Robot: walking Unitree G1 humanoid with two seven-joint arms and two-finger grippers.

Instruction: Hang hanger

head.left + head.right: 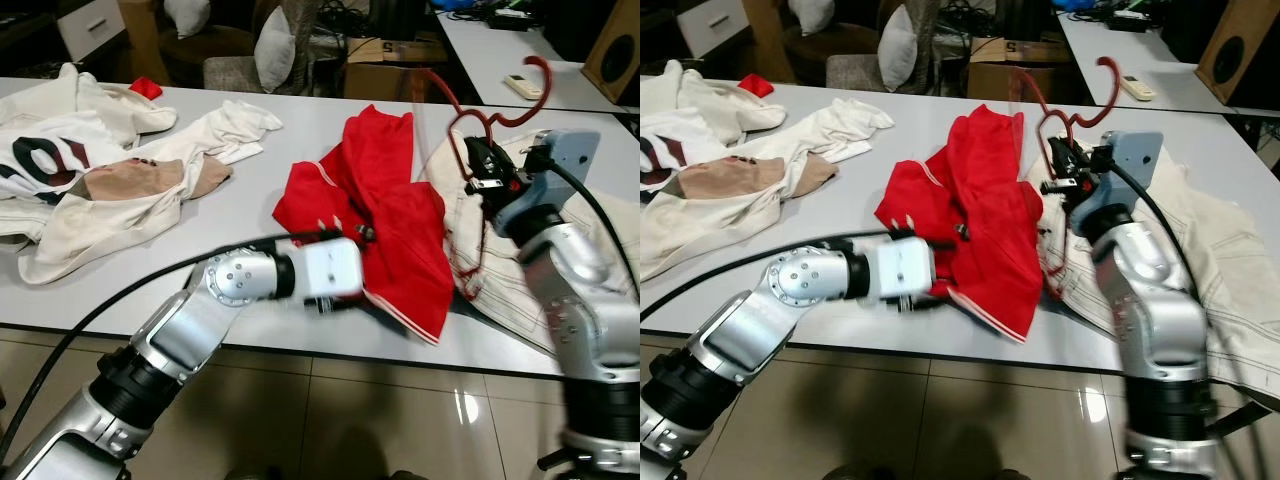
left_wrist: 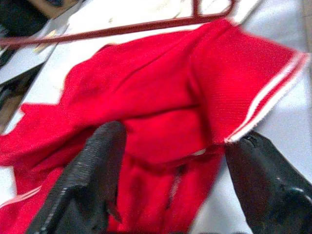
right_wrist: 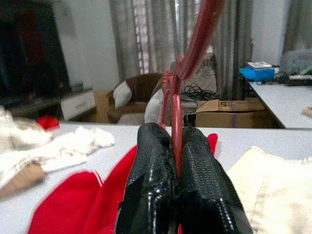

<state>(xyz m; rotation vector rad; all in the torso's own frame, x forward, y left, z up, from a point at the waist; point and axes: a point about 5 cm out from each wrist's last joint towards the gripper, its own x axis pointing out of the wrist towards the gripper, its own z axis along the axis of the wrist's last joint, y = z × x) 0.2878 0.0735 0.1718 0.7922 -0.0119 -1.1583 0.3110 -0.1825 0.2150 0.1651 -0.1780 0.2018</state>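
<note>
Left gripper [image 2: 170, 180], fingers spread apart, sat against the red garment [image 1: 385, 215] at the white table [image 1: 250, 200]'s near edge. Farther back, right gripper [image 3: 175, 161] was clamped on the red hanger [image 1: 480, 120], held upright above cream cloth [image 1: 520, 290].

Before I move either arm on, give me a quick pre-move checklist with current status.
1. Right gripper shut on the red hanger: ok.
2. Hanger lifted off the table: ok, hook up.
3. Left gripper open around the red garment: ok.
4. Garment gripped: not ok, fingers not closed.
5. Hanger inside garment: cannot tell.
</note>
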